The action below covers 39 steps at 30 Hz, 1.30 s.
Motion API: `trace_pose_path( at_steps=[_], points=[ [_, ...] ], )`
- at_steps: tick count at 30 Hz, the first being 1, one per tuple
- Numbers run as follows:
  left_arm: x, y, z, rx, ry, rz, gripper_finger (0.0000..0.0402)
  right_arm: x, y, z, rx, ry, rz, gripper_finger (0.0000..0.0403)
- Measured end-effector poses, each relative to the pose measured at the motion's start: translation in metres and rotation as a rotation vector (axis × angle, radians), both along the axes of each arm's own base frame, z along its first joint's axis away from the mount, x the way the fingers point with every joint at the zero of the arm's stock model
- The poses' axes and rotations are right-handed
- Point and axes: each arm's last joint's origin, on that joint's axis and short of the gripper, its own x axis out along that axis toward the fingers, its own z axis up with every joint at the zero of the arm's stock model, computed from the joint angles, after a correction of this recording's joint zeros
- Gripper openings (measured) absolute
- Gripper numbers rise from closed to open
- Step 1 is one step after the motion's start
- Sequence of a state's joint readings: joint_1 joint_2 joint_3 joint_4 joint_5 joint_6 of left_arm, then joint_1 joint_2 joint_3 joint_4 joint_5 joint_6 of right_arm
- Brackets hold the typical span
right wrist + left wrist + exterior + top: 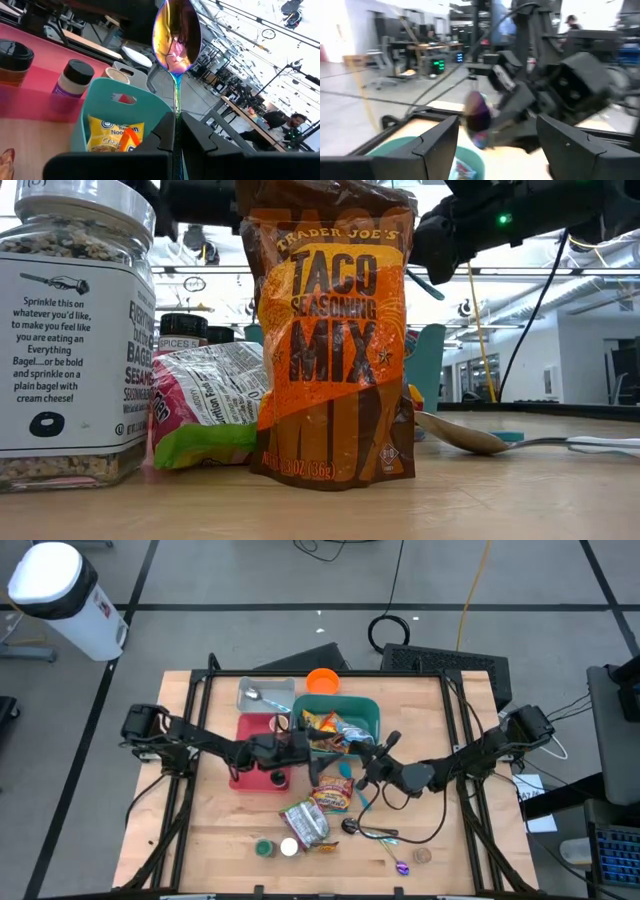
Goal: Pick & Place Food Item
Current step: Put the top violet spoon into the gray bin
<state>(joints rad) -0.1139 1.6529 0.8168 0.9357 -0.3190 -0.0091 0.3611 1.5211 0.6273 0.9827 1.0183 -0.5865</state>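
Note:
My right gripper [366, 762] is shut on an iridescent spoon [176, 37], just right of the teal bin [365, 712]. The spoon's bowl sticks out past the fingertips and also shows in the left wrist view [479, 117]. My left gripper [310, 745] is open and empty at the bin's left side, above it, facing the right gripper. The bin holds several snack packets [335, 730]; a yellow noodle packet [116, 132] leans inside it. A taco seasoning packet [333, 795] is on the table near the front and stands upright in the low view [335, 340]. My right gripper pinches the spoon's thin handle [176, 117] between its two fingers. The spoon lies along the fingers, its bowl [177, 35] beyond the fingertips toward the teal bin. It is lifted clear of the table.
A red tray [245, 728] with spice jars [74, 77] lies left of the bin. An orange bowl [322, 680] and a metal tray [262, 693] stand at the far side. A green-pink bag [305, 823], two jars [277, 847] and another spoon [370, 831] lie near the front.

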Motion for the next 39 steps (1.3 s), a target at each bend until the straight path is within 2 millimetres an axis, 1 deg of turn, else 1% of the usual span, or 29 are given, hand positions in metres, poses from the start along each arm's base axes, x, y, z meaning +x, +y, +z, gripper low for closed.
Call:
trace_pose_path(
  at_steps=[3,6,9,14,15,16,19,22,24,27,31,34,36,39],
  points=[
    [0.002,0.001,0.004,-0.009,-0.010,0.039,0.0259,0.000,0.000,0.000,0.000,0.000,0.002,0.0004],
    [0.001,0.002,0.004,-0.025,-0.008,0.066,0.0215,0.000,0.000,0.000,0.000,0.000,0.002,0.0004],
    [0.001,0.002,0.003,-0.033,-0.002,0.073,0.0151,0.000,0.000,0.000,0.001,0.000,0.002,0.0004],
    [0.002,0.006,0.000,-0.045,0.021,0.094,0.0030,0.000,0.000,0.000,0.007,-0.005,0.010,0.0004],
    [0.002,0.007,0.000,-0.047,0.019,0.099,0.0017,0.000,0.001,0.000,0.010,-0.008,0.021,0.0004],
    [0.002,0.009,0.000,-0.049,0.019,0.108,0.0012,0.000,0.001,0.000,0.017,-0.011,0.033,0.0004],
    [0.002,0.013,-0.001,-0.075,0.017,0.127,0.0018,0.001,0.001,-0.001,0.040,-0.019,0.050,0.0004],
    [-0.001,0.019,0.005,-0.059,0.019,0.139,0.0010,0.001,0.001,-0.001,0.060,-0.033,0.056,0.0013],
    [-0.004,0.024,0.011,-0.053,0.017,0.149,0.0007,0.000,0.000,0.001,0.079,-0.050,0.043,0.0030],
    [-0.016,0.036,0.030,-0.057,0.009,0.185,0.0010,-0.003,0.001,0.005,0.094,-0.071,0.027,0.0072],
    [-0.042,0.053,0.050,-0.059,0.012,0.277,0.0006,-0.008,0.007,0.012,0.135,-0.116,0.036,0.0136],
    [-0.067,0.065,0.057,-0.073,-0.013,0.328,0.0006,-0.013,0.011,0.017,0.139,-0.128,0.036,0.0174],
    [-0.084,0.073,0.057,-0.089,-0.041,0.361,0.0005,-0.015,0.015,0.018,0.127,-0.113,0.051,0.0192],
    [-0.111,0.087,0.046,-0.152,-0.078,0.455,0.0006,-0.017,0.017,0.020,0.130,-0.122,0.062,0.0208]
  ],
)
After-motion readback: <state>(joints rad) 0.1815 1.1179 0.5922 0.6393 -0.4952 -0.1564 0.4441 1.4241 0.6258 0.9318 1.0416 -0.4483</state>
